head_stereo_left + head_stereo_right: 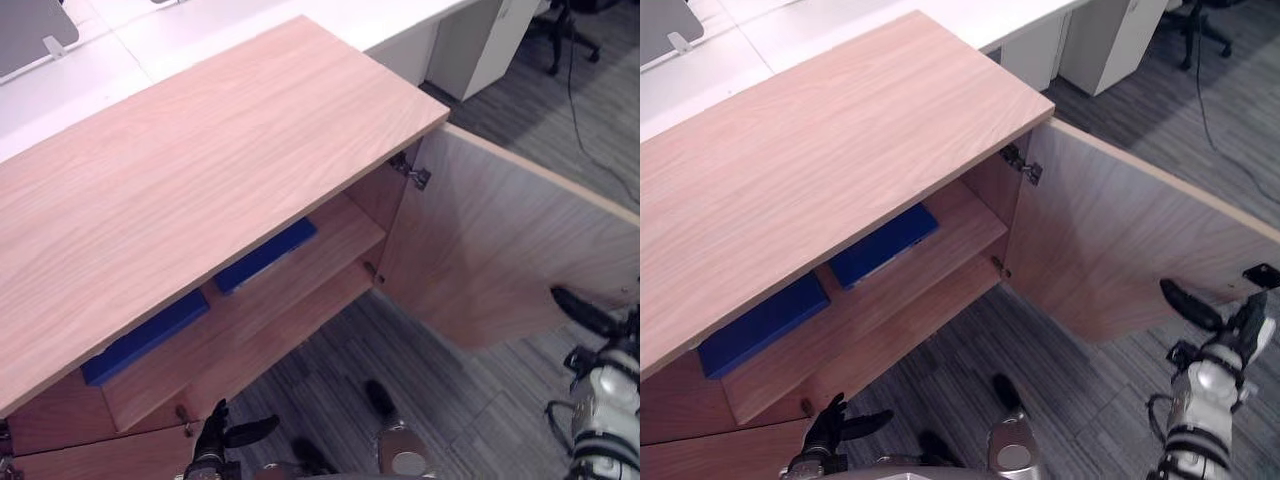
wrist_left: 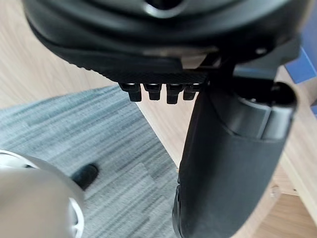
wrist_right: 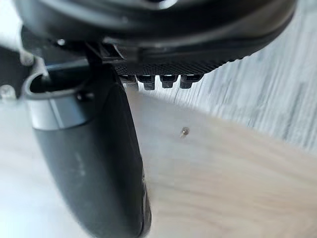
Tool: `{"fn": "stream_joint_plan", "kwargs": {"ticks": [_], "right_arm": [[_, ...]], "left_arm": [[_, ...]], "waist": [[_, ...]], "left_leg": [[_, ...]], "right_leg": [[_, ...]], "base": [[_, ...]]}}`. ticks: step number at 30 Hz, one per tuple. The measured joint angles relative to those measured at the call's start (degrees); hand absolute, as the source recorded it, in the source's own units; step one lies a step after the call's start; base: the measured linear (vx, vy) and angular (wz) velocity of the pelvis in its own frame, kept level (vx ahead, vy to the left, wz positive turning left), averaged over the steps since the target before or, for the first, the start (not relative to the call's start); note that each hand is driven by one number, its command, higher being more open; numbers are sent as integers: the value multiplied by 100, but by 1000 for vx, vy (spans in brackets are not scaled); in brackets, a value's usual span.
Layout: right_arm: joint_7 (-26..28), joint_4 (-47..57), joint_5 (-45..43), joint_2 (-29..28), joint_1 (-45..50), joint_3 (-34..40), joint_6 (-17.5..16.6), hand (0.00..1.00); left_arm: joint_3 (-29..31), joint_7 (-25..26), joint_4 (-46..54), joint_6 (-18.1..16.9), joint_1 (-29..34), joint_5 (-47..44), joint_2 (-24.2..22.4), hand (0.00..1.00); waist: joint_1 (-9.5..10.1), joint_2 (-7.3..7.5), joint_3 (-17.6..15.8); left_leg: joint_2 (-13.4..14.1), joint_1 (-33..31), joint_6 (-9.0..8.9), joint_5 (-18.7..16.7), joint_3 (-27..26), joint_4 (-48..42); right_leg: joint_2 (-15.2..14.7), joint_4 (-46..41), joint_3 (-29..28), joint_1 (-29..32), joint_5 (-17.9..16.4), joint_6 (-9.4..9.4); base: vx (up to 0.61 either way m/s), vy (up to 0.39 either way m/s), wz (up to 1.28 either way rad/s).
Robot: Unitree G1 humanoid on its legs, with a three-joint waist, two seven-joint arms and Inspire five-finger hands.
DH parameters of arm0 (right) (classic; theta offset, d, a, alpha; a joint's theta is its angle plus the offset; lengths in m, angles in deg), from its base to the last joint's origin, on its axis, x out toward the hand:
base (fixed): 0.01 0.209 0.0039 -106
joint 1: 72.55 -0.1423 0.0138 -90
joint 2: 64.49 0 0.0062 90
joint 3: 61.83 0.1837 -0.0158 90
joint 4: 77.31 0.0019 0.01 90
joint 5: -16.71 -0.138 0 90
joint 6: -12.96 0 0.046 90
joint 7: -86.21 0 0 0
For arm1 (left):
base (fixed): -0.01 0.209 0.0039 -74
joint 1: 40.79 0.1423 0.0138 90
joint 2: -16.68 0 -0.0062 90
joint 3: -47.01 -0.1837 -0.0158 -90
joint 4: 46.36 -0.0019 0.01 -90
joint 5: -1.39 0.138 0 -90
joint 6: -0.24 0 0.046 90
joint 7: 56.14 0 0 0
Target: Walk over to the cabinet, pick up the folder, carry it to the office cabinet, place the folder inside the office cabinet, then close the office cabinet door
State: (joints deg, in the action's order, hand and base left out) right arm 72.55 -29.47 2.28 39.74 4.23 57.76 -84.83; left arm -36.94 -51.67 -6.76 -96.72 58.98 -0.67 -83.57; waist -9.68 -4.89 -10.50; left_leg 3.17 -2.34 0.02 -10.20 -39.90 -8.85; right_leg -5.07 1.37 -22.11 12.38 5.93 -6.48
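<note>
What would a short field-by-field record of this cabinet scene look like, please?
cabinet: wooden cabinet, seen from above
door: right door swung wide open
contents: two blue folders on the inner shelf, one nearer the open door, the other further to the robot's left
right hand: at the door's lower outer part
left hand: low in front of the cabinet, open, holding nothing
floor: grey carpet
task state: folder inside, door not yet closed
</note>
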Motion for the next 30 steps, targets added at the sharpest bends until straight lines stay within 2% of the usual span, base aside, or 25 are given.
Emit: {"fn": "stream_joint_plan", "kwargs": {"ticks": [3,8,11,14,17,20,21,27,30], "right_arm": [[60,-185,12,366,-31,-420,2,100],[228,-102,78,396,7,-794,6,100],[221,895,110,242,633,-802,72,100],[227,2374,126,-466,1538,-796,66,100],[269,3628,241,-1459,2444,-1172,-90,100],[335,4366,247,-2050,3220,-1722,-167,100],[360,4573,247,-2155,3535,-2035,-179,100],[746,5245,410,-2015,4881,-3227,-190,100],[856,5266,589,-1432,5130,-3664,-189,100]], "left_arm": [[-105,0,4,-37,-41,1,-1,100],[-217,-18,5,-112,-119,6,-41,100],[-184,-12,-18,-114,-176,130,-46,100],[17,7,-186,-100,-222,244,-73,100],[240,44,-245,-100,-304,538,-134,100],[267,43,-410,-90,-455,666,-166,100],[267,43,-432,-90,-460,667,-169,100],[225,34,-858,-74,-623,892,-86,100],[4,17,-1111,-53,-752,1010,118,100]], "waist": [[-11,-117,-72],[-129,-128,-160],[-163,-121,-188],[-285,-81,-214],[-414,72,-292],[-480,231,-353],[-484,331,-361],[-530,717,-335],[-529,929,-298]], "left_leg": [[5,-94,-10,-20,7,-45],[50,-139,-40,-62,44,-147],[85,-189,-41,-66,38,-184],[192,-170,-37,-64,5,-199],[304,-76,-53,-73,-25,-240],[419,38,-134,-127,-124,-357],[472,111,-182,-159,-220,-398],[755,229,-260,-347,-320,-789],[788,232,-261,-363,-271,-868]], "right_leg": [[0,1,-22,83,22,-8],[21,86,-42,106,90,1],[27,216,-43,104,130,44],[146,240,-132,75,236,1],[296,237,-275,40,296,10],[399,235,-392,-52,325,21],[450,235,-481,-84,349,33],[617,171,-634,-219,394,58],[594,127,-558,-246,384,88]], "base": [[19,-7,-8],[-11,-4,-6],[-2,-9,-7],[48,-31,-19],[28,-35,-29],[-7,-33,-28],[-19,-26,-34],[-33,-34,-21],[-57,-10,4]]}}
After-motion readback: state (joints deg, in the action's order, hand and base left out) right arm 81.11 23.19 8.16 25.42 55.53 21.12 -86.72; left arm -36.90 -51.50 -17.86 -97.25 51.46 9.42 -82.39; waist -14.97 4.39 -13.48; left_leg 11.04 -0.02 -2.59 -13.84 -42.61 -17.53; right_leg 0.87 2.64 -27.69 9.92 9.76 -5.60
